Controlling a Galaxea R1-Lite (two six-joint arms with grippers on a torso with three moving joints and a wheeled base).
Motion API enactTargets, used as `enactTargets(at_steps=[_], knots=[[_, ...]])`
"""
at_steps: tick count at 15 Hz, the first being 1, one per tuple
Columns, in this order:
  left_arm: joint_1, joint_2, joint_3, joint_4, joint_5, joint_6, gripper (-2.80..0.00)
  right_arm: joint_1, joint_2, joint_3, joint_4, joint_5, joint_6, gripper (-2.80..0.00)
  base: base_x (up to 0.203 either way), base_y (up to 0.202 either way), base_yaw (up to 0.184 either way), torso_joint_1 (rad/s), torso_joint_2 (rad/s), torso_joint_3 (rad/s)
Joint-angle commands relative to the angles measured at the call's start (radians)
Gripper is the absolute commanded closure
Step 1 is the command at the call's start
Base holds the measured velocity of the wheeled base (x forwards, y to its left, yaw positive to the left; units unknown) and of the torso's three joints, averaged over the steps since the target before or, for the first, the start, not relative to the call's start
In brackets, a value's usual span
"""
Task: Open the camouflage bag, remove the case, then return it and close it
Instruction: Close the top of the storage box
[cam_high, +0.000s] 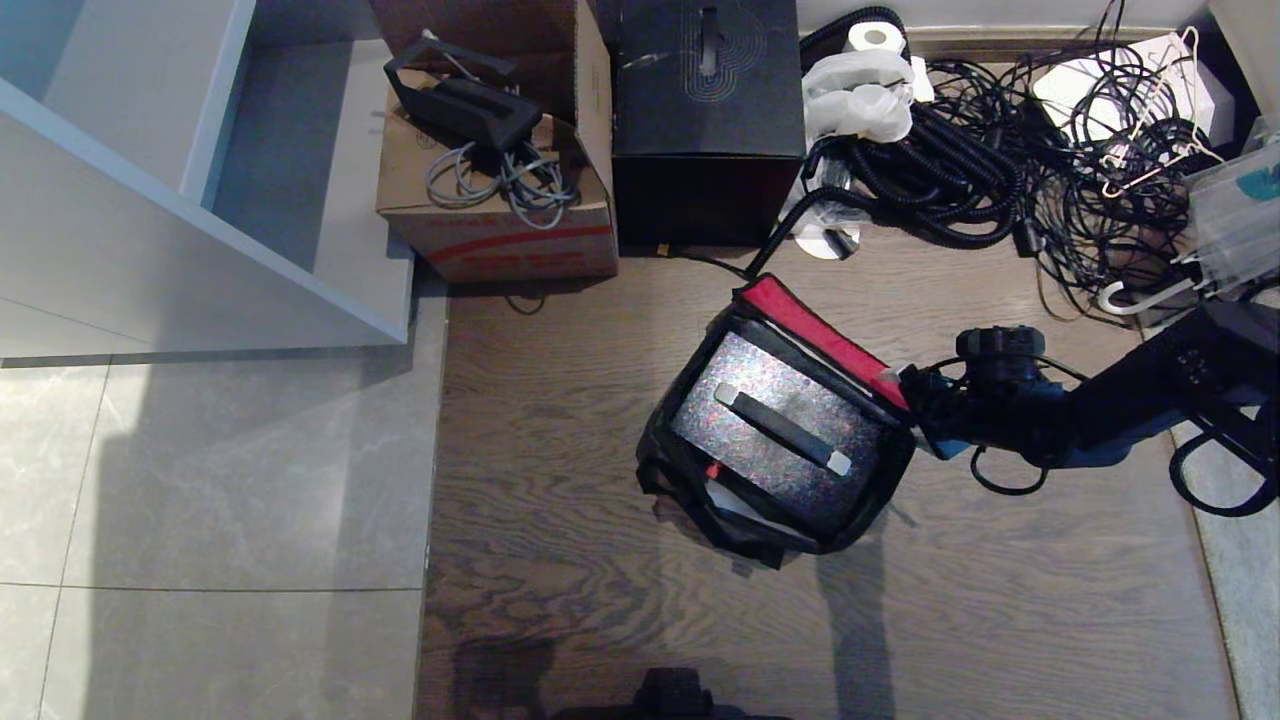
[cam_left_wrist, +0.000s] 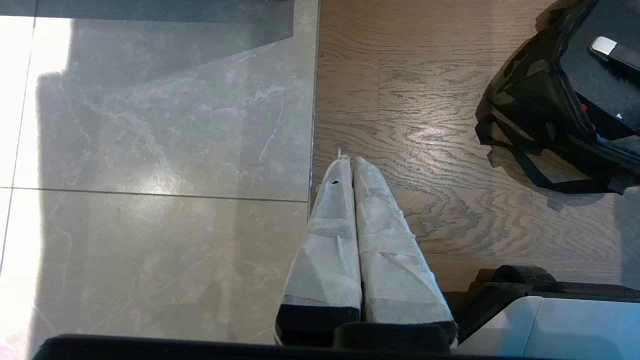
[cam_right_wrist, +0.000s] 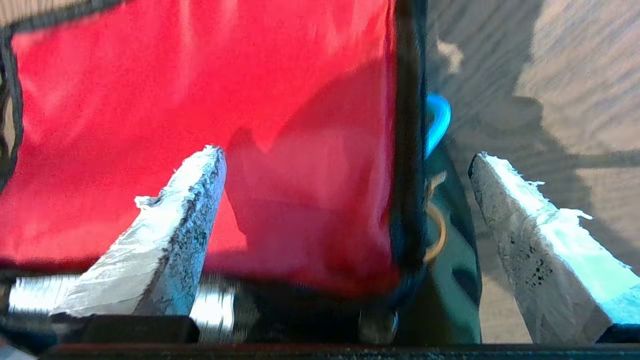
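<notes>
On the wooden floor in the head view, the camouflage bag (cam_high: 775, 440) sits open, its red-lined lid (cam_high: 815, 330) raised, the glittery case (cam_high: 775, 430) inside. The right gripper (cam_high: 915, 390) is at the lid's edge.

In the left wrist view, the left gripper (cam_left_wrist: 350, 165) hangs with jaws together, well apart from the bag.

In the right wrist view, the jaws stand wide astride the lid's edge, seemingly not clamping it.

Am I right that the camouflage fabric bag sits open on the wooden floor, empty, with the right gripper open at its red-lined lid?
Not quite: the camouflage fabric bag is not empty. The head view shows the glittery black case inside it. The rest holds: it sits open on the wooden floor, the right gripper open at its red-lined lid.
</notes>
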Motion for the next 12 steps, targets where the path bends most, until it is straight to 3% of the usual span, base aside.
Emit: enactTargets(at_steps=[1, 2, 3, 12], knots=[[0.000, 0.000, 0.000, 0.000, 0.000, -0.001, 0.00, -0.014, 0.025, -0.021, -0.003, 0.001, 0.005, -2.80, 0.000, 0.000, 0.000, 0.000, 0.00, 0.000], [0.000, -0.002, 0.000, 0.000, 0.000, -0.001, 0.00, -0.014, 0.031, -0.026, -0.001, 0.001, 0.005, -2.80, 0.000, 0.000, 0.000, 0.000, 0.00, 0.000], [0.000, 0.000, 0.000, 0.000, 0.000, -0.001, 0.00, -0.014, 0.038, -0.029, -0.001, 0.002, 0.005, 0.00, 0.000, 0.000, 0.000, 0.000, 0.00, 0.000], [0.000, 0.000, 0.000, 0.000, 0.000, -0.001, 0.00, -0.014, 0.030, -0.022, -0.003, 0.003, -0.013, 0.00, 0.000, 0.000, 0.000, 0.000, 0.00, 0.000]])
